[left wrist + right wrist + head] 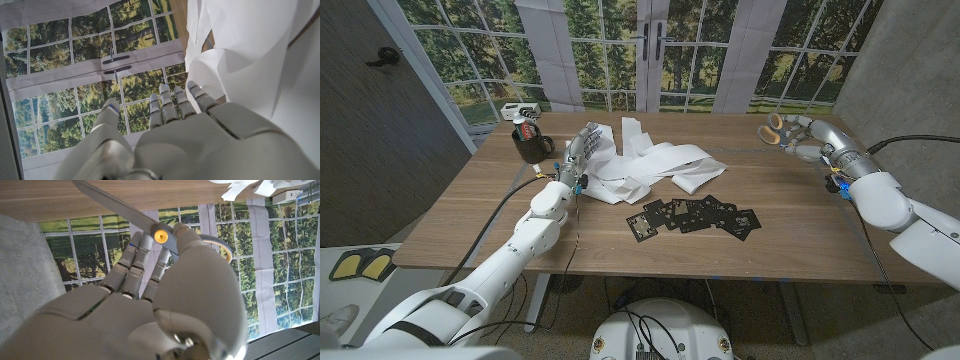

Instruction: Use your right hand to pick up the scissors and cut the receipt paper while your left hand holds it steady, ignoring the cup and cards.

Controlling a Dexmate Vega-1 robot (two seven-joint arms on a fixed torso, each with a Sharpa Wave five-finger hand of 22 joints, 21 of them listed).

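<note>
1. Right hand (798,138) grips the scissors (776,130) above the table's (800,250) far right corner.
2. Left hand (582,152) hovers by the receipt paper (655,165), fingers (167,102) extended.
3. Right wrist view reveals the blade (117,207).

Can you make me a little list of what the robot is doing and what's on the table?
right hand: holds the scissors up at the table's far right edge
left hand: hovers by the receipt paper, fingers stretched out
receipt paper: a long white strip, crumpled in loops, not clearly cut yet
cup: black mug, beside the left hand, on the paper's left
cards: black, spread out in front of the paper
table: wooden
</note>
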